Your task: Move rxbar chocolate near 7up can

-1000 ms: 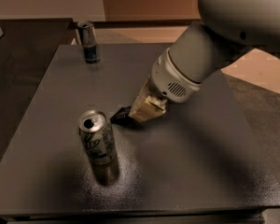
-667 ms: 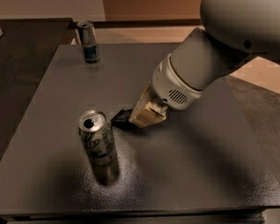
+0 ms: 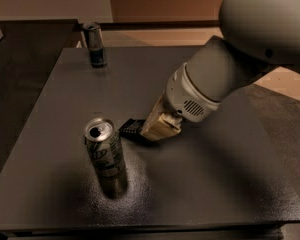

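Note:
The rxbar chocolate (image 3: 132, 129), a small flat black wrapper, lies on the dark table (image 3: 215, 184) just right of the 7up can (image 3: 105, 155). The can stands upright at front left, silver top with a dark opening. My gripper (image 3: 159, 127) is low over the right end of the bar and hides that end. The big white arm (image 3: 215, 79) reaches in from the upper right.
A slimmer blue-and-silver can (image 3: 95, 44) stands upright at the table's far left corner. The table's left edge borders a dark counter; its front edge runs along the bottom of the view. Tan floor shows at the right.
The arm has shifted slightly right and toward the front. The gripper stays down at the bar, which sits in about the same spot beside the 7up can.

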### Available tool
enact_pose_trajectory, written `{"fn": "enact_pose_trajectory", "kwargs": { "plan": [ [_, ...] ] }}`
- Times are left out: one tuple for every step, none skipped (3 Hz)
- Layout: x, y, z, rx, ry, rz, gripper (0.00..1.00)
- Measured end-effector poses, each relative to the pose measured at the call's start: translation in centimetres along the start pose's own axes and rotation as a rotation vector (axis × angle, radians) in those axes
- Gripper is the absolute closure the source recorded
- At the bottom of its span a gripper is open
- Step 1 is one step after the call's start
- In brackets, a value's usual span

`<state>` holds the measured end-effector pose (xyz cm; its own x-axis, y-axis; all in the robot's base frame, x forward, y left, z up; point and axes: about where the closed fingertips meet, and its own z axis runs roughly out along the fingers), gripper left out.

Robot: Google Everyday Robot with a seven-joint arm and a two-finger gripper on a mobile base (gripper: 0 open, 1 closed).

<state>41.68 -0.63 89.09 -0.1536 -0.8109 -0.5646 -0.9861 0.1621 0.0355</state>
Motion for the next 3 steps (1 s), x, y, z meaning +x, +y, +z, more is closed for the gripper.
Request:
{"fn": "enact_pose_trajectory", "kwargs": {
  "plan": [
    [-0.01,0.7,0.01,-0.024,-0.017,0.006,0.13],
    [0.0,1.53,-0.02,-0.046,-0.034,0.014,0.0],
    [0.0,1.54,-0.02,-0.046,-0.034,0.014,0.0]
  ]
}}
